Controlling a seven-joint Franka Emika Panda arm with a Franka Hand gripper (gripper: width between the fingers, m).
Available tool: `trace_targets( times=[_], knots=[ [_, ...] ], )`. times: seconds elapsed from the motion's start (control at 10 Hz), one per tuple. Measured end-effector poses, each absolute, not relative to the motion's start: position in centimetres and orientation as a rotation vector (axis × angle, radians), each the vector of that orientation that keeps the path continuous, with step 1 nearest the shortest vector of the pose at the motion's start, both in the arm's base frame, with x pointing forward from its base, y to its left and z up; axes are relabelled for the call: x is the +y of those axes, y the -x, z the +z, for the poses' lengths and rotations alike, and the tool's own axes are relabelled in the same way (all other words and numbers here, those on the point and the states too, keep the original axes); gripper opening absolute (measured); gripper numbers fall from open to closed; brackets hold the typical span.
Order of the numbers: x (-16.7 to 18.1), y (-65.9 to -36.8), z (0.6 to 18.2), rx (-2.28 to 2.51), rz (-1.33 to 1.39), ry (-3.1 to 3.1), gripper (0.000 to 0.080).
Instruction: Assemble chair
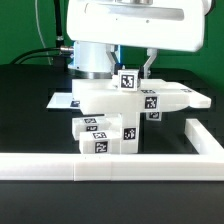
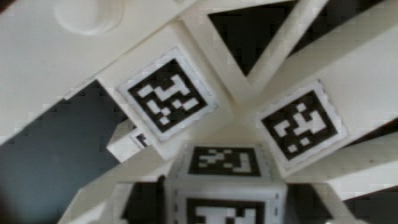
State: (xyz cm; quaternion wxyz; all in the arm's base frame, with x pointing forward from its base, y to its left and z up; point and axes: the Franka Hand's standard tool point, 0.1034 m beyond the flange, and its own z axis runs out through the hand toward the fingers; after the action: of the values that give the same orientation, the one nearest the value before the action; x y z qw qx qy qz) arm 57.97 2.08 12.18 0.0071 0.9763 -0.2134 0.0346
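Note:
The chair parts are stacked at the table's middle: an X-braced flat panel (image 1: 150,100) lies on top of white tagged blocks (image 1: 105,135). My gripper (image 1: 130,70) hangs just over the panel, shut on a small cube with its tag facing the camera. In the wrist view the cube (image 2: 222,185) fills the space between the jaws of the gripper (image 2: 222,208). The panel's crossing braces and two tags (image 2: 169,95) spread out beyond it. The black fingertips themselves show on both sides of the cube.
A long white border rail (image 1: 100,168) runs along the front and turns back on the exterior view's right (image 1: 205,135). The marker board (image 1: 62,101) lies flat behind the stack on the exterior view's left. Cables trail at the back left.

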Motion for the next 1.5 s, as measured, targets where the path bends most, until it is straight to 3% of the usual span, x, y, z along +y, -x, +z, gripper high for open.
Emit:
trace_targets(
  times=[0.2,0.3,0.4,0.5,1.5],
  knots=[
    [2.1,-58.0,12.2,-0.680,0.107,-3.052,0.0281],
    [2.1,-58.0,12.2,-0.607,0.102,-3.064,0.0474],
    [2.1,-58.3,12.6,-0.476,0.105,-3.085,0.0595],
    [2.2,-58.6,12.8,-0.381,0.113,-3.097,0.0633],
    [3.2,-58.6,12.9,1.000,0.056,-2.925,0.0649]
  ],
)
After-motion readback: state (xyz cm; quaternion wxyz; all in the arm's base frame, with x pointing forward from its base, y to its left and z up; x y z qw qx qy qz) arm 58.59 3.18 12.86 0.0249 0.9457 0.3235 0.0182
